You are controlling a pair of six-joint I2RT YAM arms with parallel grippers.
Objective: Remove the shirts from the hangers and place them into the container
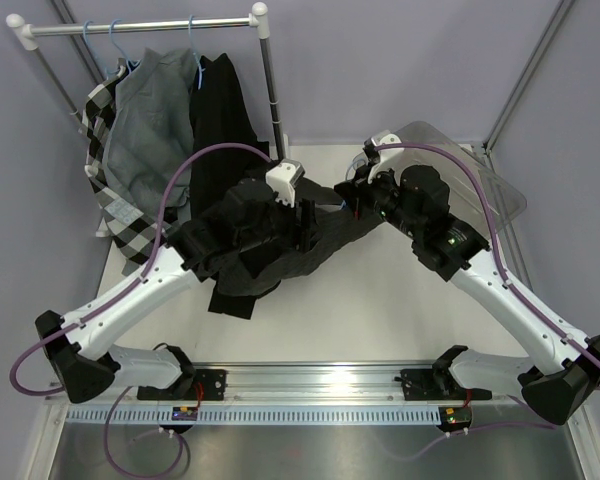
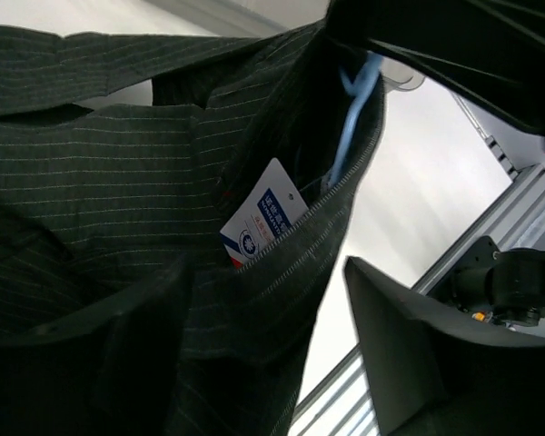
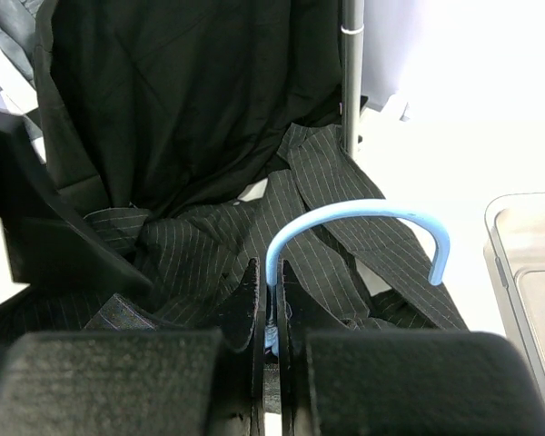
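Note:
A black pinstriped shirt is held up between both arms, still on a light-blue hanger. My right gripper is shut on the hanger's neck just below the hook, at the shirt's collar. My left gripper is open at the collar; one finger stands clear to the right and the fabric with a white-blue tag hangs in the gap. The hanger's wire shows inside the collar. Another black shirt hangs on the rack. The container stands at the far right.
A white clothes rack stands at the back left with a checked shirt and a grey shirt on blue hangers. Its upright pole rises just behind the pinstriped shirt. A metal rail runs along the near edge.

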